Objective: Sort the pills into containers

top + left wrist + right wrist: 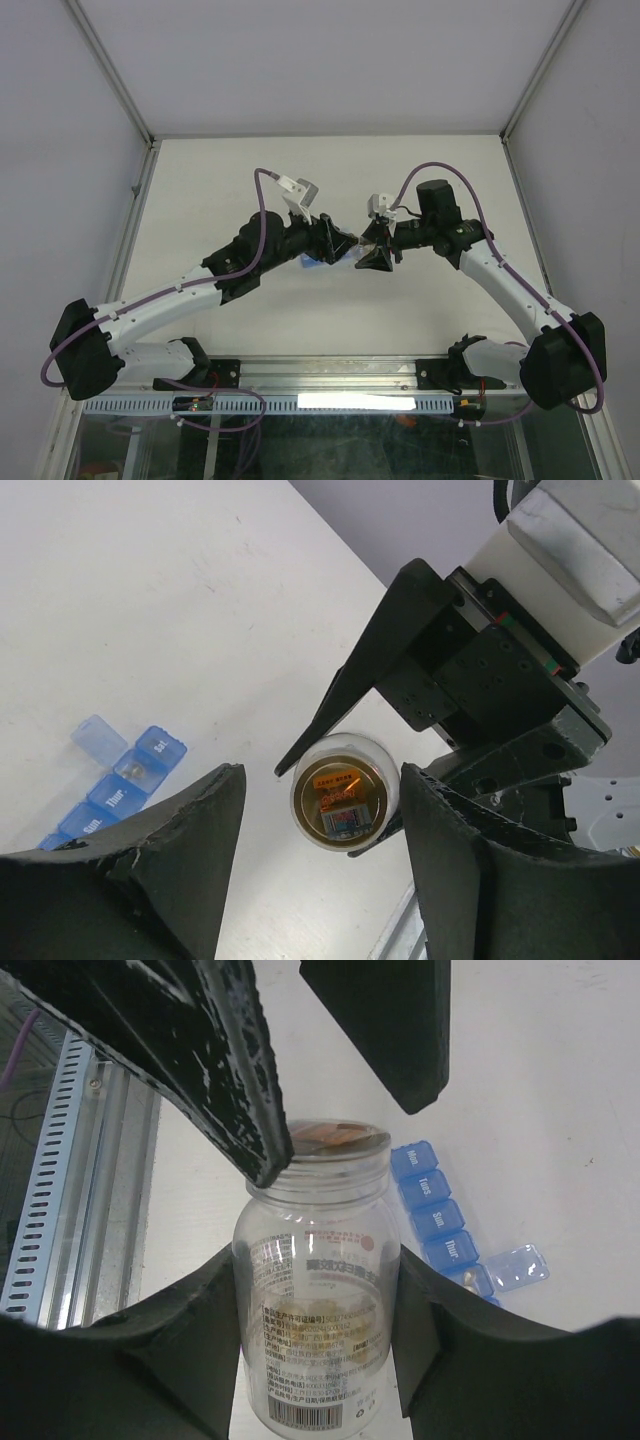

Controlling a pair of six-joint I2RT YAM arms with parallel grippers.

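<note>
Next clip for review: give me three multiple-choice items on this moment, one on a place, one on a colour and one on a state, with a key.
1. Where is the clear bottle?
A. lying on the table
B. inside a compartment
C. between the fingers of the right gripper

2. What colour is the pill organizer?
A. blue
B. red
C. green

3. How do the organizer's visible lids stand?
A. all shut
B. one flipped open, the rest shut
C. all open

Key:
1 C: in the right wrist view, its own two fingers press on the bottle's sides.
2 A: it shows translucent blue in both wrist views.
3 B: one lid lies folded out beside the shut, labelled ones.
</note>
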